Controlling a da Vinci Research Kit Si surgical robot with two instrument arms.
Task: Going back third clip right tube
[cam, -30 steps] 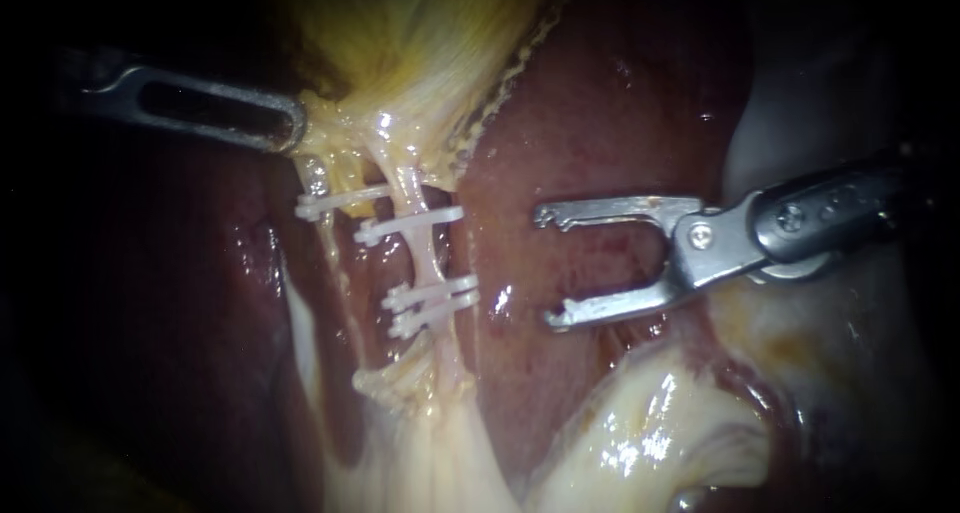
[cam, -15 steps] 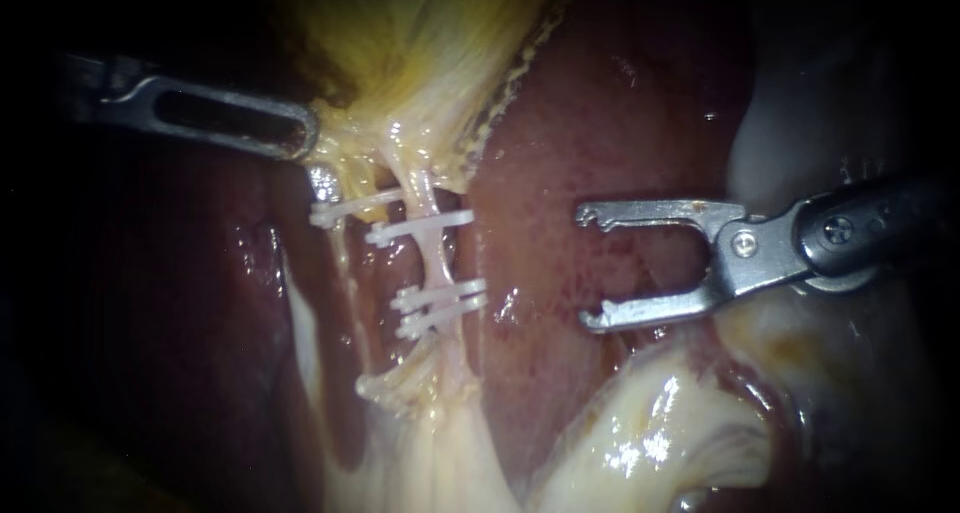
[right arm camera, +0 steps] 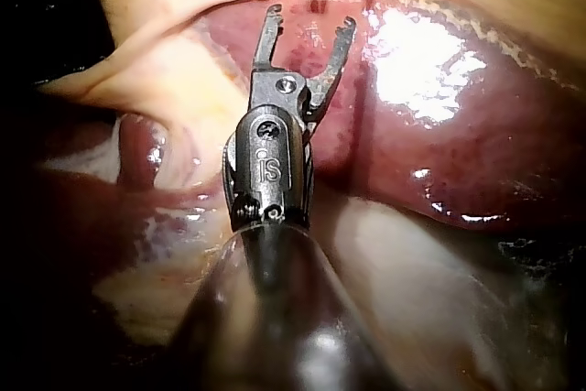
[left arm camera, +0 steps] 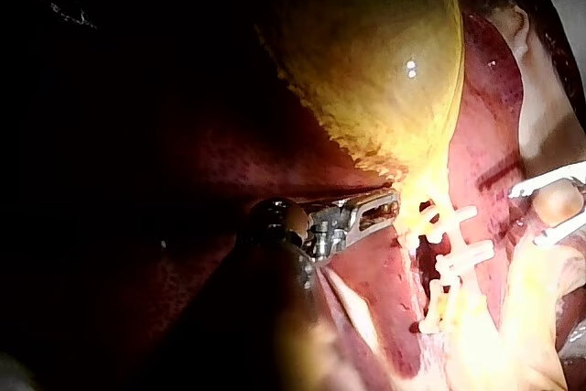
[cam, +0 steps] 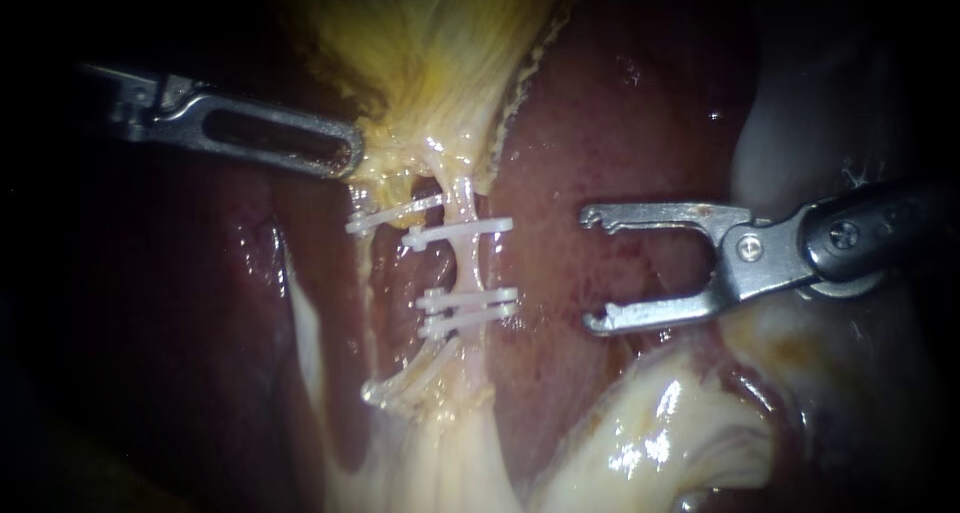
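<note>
Wide empty pincer, right instrument (cam: 590, 269); left instrument (left arm camera: 392, 207) pincer grips gallbladder (left arm camera: 385, 52): left wrist view

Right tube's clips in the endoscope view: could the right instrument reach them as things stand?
Probably yes: the right instrument, its claw open, faces the clips on the right tube across bare liver, with nothing between them.

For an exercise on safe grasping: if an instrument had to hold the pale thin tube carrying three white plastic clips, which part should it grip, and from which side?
Probably the pale thin tube's bare stretch, between the single upper white clip and the lower white pair. Come from the right instrument's side: its open jaws face the tube, which runs crosswise to them.
</note>
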